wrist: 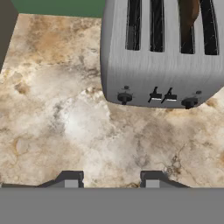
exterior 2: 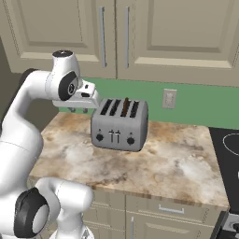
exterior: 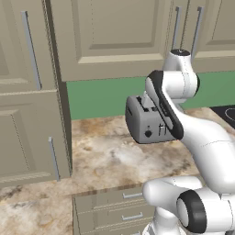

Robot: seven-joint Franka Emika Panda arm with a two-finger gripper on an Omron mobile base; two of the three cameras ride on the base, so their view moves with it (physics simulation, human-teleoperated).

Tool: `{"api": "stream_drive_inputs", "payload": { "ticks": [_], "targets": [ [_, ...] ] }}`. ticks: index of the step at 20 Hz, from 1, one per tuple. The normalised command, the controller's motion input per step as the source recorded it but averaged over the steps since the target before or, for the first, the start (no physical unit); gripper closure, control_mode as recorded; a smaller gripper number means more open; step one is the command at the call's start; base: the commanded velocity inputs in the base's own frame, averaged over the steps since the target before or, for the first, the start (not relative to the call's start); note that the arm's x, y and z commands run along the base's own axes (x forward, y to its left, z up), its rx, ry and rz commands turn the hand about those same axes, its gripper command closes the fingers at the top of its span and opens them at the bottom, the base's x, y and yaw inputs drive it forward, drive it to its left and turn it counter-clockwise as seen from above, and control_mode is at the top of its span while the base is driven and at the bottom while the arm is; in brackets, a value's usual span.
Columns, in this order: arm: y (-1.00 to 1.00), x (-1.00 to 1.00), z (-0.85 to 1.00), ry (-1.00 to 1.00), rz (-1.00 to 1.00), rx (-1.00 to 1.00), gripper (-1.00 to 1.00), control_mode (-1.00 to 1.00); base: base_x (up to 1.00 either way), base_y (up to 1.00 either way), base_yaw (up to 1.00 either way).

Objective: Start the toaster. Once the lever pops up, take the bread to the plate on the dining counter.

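The grey four-slot toaster [exterior 2: 119,126] [exterior: 142,120] [wrist: 162,65] stands on the marbled worktop [exterior 2: 163,163], its two knobs and two thin levers [wrist: 162,96] facing me. The bread [exterior 2: 125,106] [wrist: 188,15], a dark brown slice, sticks up from the third slot from the left. My gripper [exterior 2: 78,110] [wrist: 111,180] hovers above the worktop, to the toaster's left and a little in front of it. It is open and its fingers [wrist: 72,180] hold nothing. The plate and the dining counter are out of view.
Beige wall cabinets [exterior 2: 140,32] hang over the worktop, and a tall cabinet [exterior: 27,92] closes its left end. A wall outlet [exterior 2: 169,98] sits on the green backsplash. A black cooktop [exterior 2: 228,144] lies to the right. Drawers [exterior: 114,206] run below the front edge.
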Motion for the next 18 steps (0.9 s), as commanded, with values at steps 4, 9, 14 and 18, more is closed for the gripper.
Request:
{"api": "stream_drive_inputs", "payload": {
  "ticks": [4,9,14,18],
  "targets": [
    [-0.12,0.0,0.0,0.0,0.0,0.0,-1.0,-1.0,0.0,0.0,0.0],
    [-0.31,-0.03,-0.01,0.0,0.0,0.0,-1.0,-1.0,0.0,0.0,0.0],
    [-0.31,0.0,-0.07,0.0,0.0,0.0,-1.0,-1.0,0.0,0.0,0.0],
    [-0.24,0.0,-0.16,0.0,0.0,0.0,-1.0,-1.0,0.0,0.0,0.0]
  ]
}}
